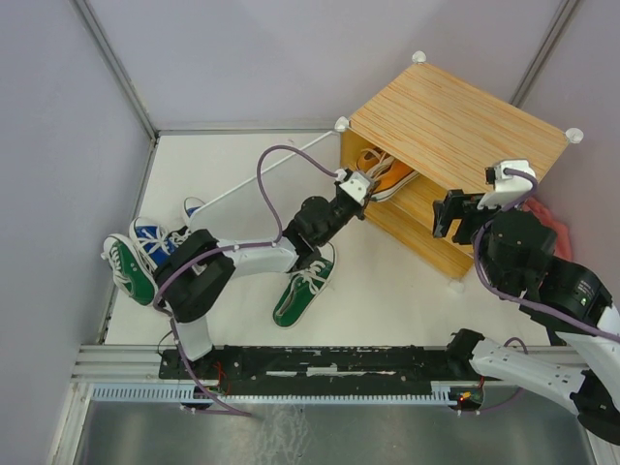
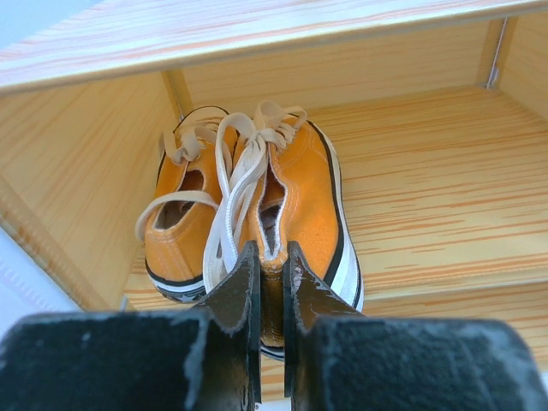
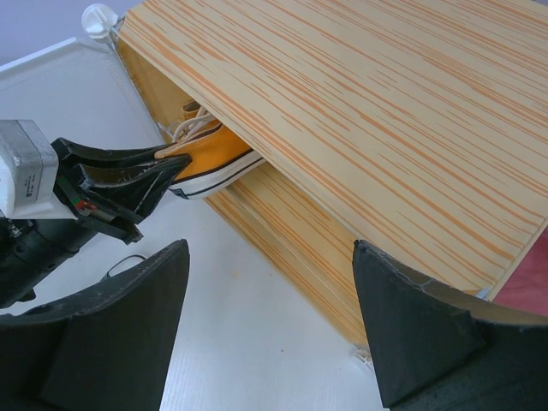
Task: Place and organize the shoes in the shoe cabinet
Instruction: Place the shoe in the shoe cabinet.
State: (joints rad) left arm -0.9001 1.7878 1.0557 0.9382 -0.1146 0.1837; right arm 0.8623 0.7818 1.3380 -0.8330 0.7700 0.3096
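Left gripper (image 2: 271, 253) is clenched on the heel collar of an orange sneaker (image 2: 301, 184). That shoe lies in the upper compartment of the shoe cabinet (image 1: 455, 121), touching a second orange sneaker (image 2: 175, 227).

Top view: the cabinet top hides both toes, and the lower compartment's inside is unseen.

Right gripper (image 3: 270, 257): jaws wide apart, nothing between them, near the cabinet front.

On the table (image 1: 387, 281):
- A green sneaker (image 1: 303, 289), partly covered by the left arm.
- A second green sneaker (image 1: 128, 271) and a blue sneaker (image 1: 155, 240) overlapping at the left edge.

A pink thing (image 1: 554, 221) behind the right arm is mostly hidden and unidentifiable.
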